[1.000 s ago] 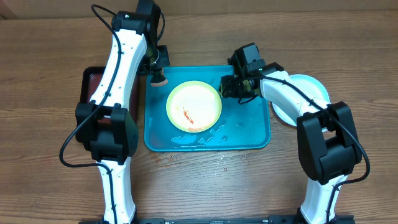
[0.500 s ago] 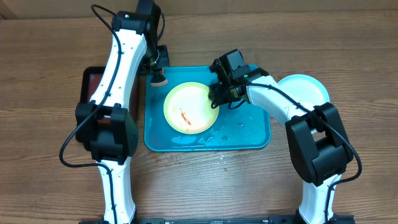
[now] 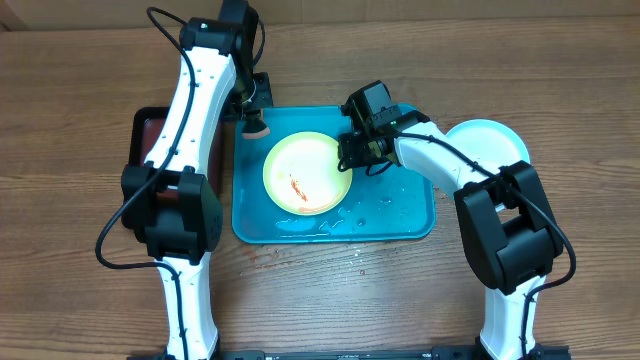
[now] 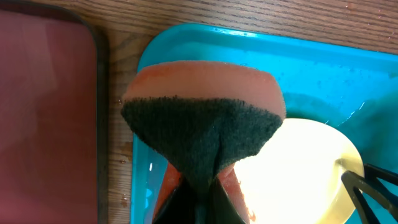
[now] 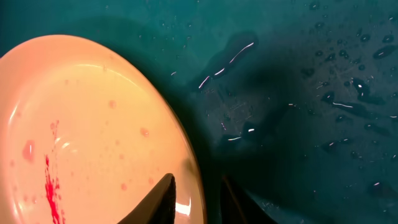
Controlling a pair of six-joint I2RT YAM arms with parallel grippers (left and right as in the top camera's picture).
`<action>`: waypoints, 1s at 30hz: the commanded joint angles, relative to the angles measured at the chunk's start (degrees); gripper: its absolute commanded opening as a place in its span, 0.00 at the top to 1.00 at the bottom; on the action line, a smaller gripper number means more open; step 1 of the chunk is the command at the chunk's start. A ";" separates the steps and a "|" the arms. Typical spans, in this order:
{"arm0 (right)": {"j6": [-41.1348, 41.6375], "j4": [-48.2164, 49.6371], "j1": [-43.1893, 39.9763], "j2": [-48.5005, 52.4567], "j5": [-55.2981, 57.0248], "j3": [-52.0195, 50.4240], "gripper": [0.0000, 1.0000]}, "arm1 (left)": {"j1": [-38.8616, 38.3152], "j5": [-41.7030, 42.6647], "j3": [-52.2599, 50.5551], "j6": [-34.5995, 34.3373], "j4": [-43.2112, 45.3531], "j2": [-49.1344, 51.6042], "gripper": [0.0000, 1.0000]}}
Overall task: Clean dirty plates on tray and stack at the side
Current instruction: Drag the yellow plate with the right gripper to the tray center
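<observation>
A yellow-green plate point(image 3: 305, 172) with a red smear lies in the turquoise tray point(image 3: 400, 215). It also shows in the right wrist view point(image 5: 93, 130), on the wet tray point(image 5: 298, 93). My right gripper point(image 3: 352, 157) point(image 5: 198, 200) straddles the plate's right rim, one finger on top and one outside, and is closing on it. My left gripper point(image 3: 252, 112) point(image 4: 199, 196) is shut on an orange sponge with a dark scrub face point(image 4: 205, 99), above the tray's far left corner. A pale mint plate point(image 3: 495, 145) lies on the table right of the tray.
A smaller dark red tray with a black rim point(image 3: 148, 140) point(image 4: 43, 118) lies left of the turquoise tray, partly under the left arm. Water drops and puddles lie on the tray floor point(image 3: 330, 222) in front of the plate.
My right gripper has moved left from beside the plate onto its right rim. The plate has shifted slightly left. The left arm and sponge have not moved.
</observation>
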 commanded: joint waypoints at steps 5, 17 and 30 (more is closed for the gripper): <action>0.79 0.63 -0.39 0.44 0.55 1.07 0.76 | -0.79 0.59 -0.20 0.87 0.00 0.11 0.96; 0.79 2.32 -0.28 1.55 -0.33 1.07 0.85 | -0.79 0.59 -0.20 0.87 0.00 0.11 0.96; 23.02 -5.22 1.79 2.03 5.68 0.76 0.96 | -0.81 0.61 -0.20 0.85 0.11 0.11 0.96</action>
